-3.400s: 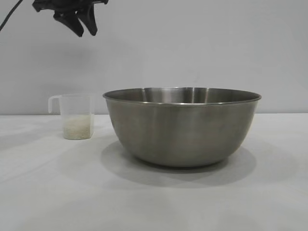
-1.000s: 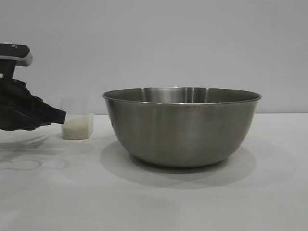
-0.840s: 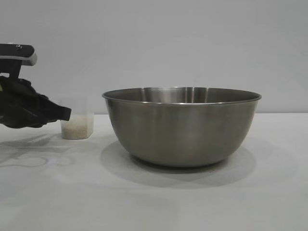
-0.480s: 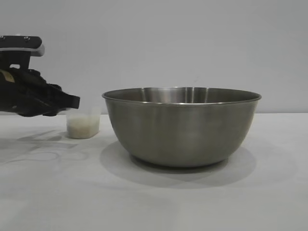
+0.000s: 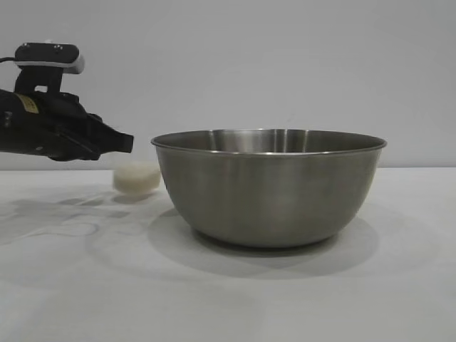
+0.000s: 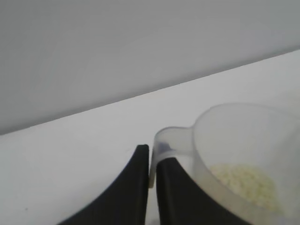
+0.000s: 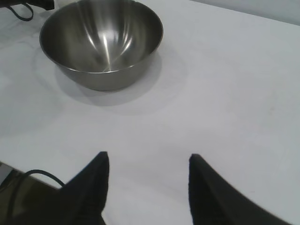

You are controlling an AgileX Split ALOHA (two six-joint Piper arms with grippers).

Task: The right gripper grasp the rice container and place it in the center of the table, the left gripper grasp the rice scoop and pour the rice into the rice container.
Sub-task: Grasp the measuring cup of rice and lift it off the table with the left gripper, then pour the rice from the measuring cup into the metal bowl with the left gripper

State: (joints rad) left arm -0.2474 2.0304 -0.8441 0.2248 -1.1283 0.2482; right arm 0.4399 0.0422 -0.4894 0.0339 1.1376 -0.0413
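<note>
The rice container [image 5: 269, 189], a big steel bowl, stands in the middle of the white table [image 5: 71, 285]. Just left of it is the rice scoop [image 5: 137, 178], a small clear cup with rice [image 5: 135, 179] in its bottom. My left gripper [image 5: 127, 143] reaches in from the left, level with the scoop's rim. In the left wrist view the left gripper [image 6: 152, 154] is shut on the scoop's side handle [image 6: 164, 140], and rice [image 6: 243, 180] lies inside the cup. My right gripper [image 7: 148, 156] hangs open over bare table, well away from the bowl [image 7: 101, 42], which is empty.
A plain grey wall runs behind the table. In the right wrist view, part of the left arm's black cable [image 7: 18, 9] shows beyond the bowl. Bare tabletop [image 7: 234, 93] stretches to the bowl's right and in front of it.
The left gripper closed on the scoop's handle and carried the scoop right and slightly upward, close to the bowl's left side. Bowl and right gripper have not moved.
</note>
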